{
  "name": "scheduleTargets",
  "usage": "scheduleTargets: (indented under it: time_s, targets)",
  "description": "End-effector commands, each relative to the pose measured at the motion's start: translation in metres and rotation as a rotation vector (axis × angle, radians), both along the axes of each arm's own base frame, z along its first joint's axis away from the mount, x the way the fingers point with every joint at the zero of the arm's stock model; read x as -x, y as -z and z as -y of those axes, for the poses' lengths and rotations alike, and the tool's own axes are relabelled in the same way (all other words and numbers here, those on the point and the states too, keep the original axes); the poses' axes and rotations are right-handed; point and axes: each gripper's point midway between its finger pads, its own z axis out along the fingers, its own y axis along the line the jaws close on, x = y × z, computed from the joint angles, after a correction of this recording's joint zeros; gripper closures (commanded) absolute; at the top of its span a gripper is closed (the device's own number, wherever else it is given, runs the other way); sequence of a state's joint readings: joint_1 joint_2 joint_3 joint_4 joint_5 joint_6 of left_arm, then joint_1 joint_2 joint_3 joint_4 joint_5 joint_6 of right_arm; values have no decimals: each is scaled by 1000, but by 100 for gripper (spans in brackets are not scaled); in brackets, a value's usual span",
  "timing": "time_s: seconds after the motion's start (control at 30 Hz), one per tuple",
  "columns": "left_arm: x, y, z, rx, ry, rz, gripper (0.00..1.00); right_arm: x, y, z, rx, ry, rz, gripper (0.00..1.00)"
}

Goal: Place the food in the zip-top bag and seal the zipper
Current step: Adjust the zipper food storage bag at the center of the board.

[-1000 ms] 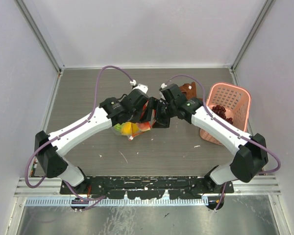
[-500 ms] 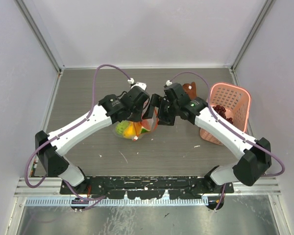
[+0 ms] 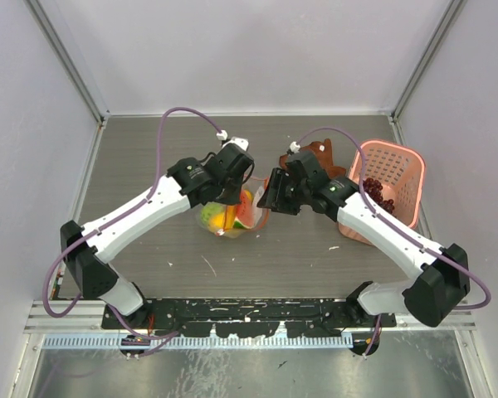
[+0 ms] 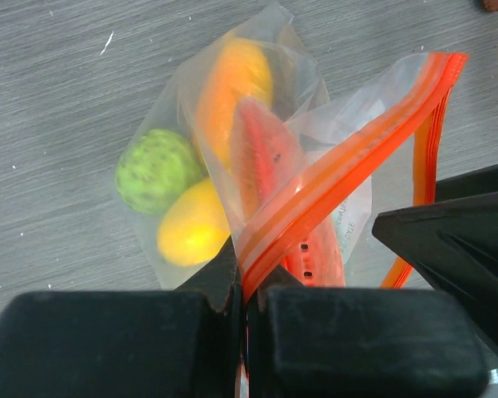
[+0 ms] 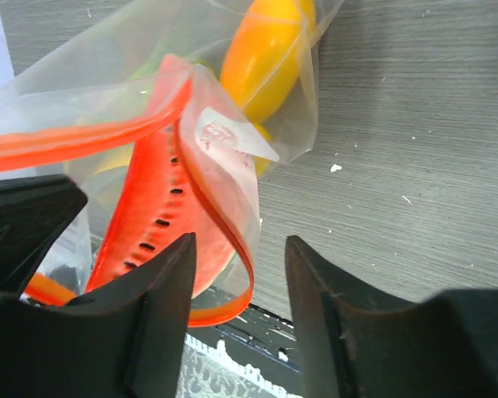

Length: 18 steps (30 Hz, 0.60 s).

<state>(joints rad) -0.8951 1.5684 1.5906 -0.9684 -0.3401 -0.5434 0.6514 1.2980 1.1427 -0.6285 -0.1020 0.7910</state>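
The clear zip-top bag [image 3: 253, 224] lies mid-table between both arms. It holds a bumpy green ball [image 4: 156, 170], a yellow fruit [image 4: 192, 232], an orange fruit [image 4: 232, 79] and a red slice [image 4: 266, 157]. My left gripper [image 4: 247, 286] is shut on the orange-red zipper [image 4: 349, 157] at one end of the strip. My right gripper [image 5: 239, 282] is open at the bag's other side, and a loop of the zipper [image 5: 247, 286] hangs loose between its fingers. The bag's mouth gapes. A dark grape bunch [image 3: 373, 189] sits in the pink basket [image 3: 402, 162].
A brown cloth [image 3: 319, 152] lies behind the right gripper [image 3: 271, 192], beside the basket at the right wall. White side walls and metal rails bound the table. A black rail [image 3: 249, 311] runs along the near edge.
The right gripper shifted slightly beside the bag's mouth and its jaws narrowed partway. The bag slid a little to the right. The left gripper stayed shut on the zipper.
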Motion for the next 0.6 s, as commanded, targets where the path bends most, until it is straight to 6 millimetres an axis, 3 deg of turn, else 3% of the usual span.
scheduleTargets:
  time_s: [0.0,0.13,0.27,0.4,0.57]
  targets:
    - [-7,-24,4,56,-18,43,100,-8,-5,-12,-49,-23,50,54]
    - [-10,-27,0,41,-25,46,100,-8,-9,-12,-35,-45,55,78]
    - [-13,-35,-8,29,-30,66,100,-14,-28,-10,-4,-55,93,97]
    - [-18,-45,-26,-9,-63,96,100,-22,-62,-6,30,-62,156,100]
    - [-21,-55,-50,-25,-105,127,100,-27,-88,-3,61,-76,196,100]
